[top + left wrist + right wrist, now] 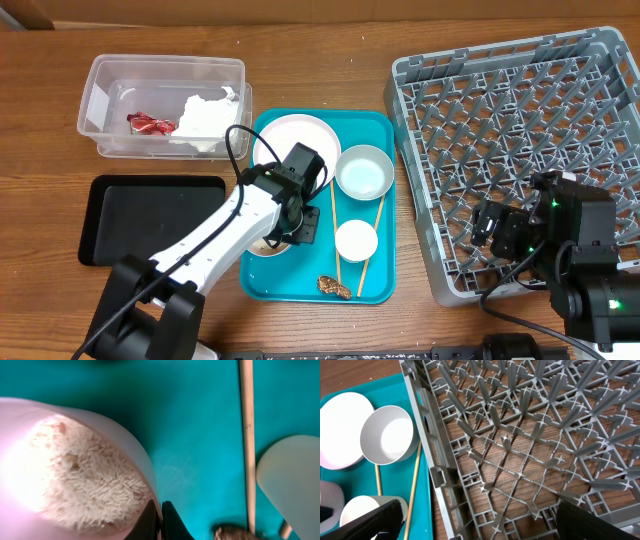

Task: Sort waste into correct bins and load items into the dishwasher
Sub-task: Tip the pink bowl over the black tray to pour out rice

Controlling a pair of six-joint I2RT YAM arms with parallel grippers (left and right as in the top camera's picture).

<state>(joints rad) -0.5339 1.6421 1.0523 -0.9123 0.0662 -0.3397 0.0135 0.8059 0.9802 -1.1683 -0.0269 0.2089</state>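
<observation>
My left gripper (pixel 288 236) (pixel 161 519) is shut on the rim of a pale pink bowl (pixel 266 246) (pixel 30 425) holding white rice (pixel 85 480), on the teal tray (pixel 300 285). Also on the tray are a white-pink plate (pixel 295 140), a grey-white bowl (pixel 364 172), a white cup (pixel 356 240), two chopsticks (pixel 334 225) and a brown food lump (pixel 334 287). My right gripper (pixel 492 224) (pixel 480 520) is open and empty over the front left corner of the grey dish rack (pixel 520 150) (pixel 520 435).
A clear tub (pixel 110 70) at the back left holds a red-and-white wrapper (pixel 150 124) and a white napkin (pixel 205 120). A black tray (pixel 150 215) lies left of the teal tray. The table is wood.
</observation>
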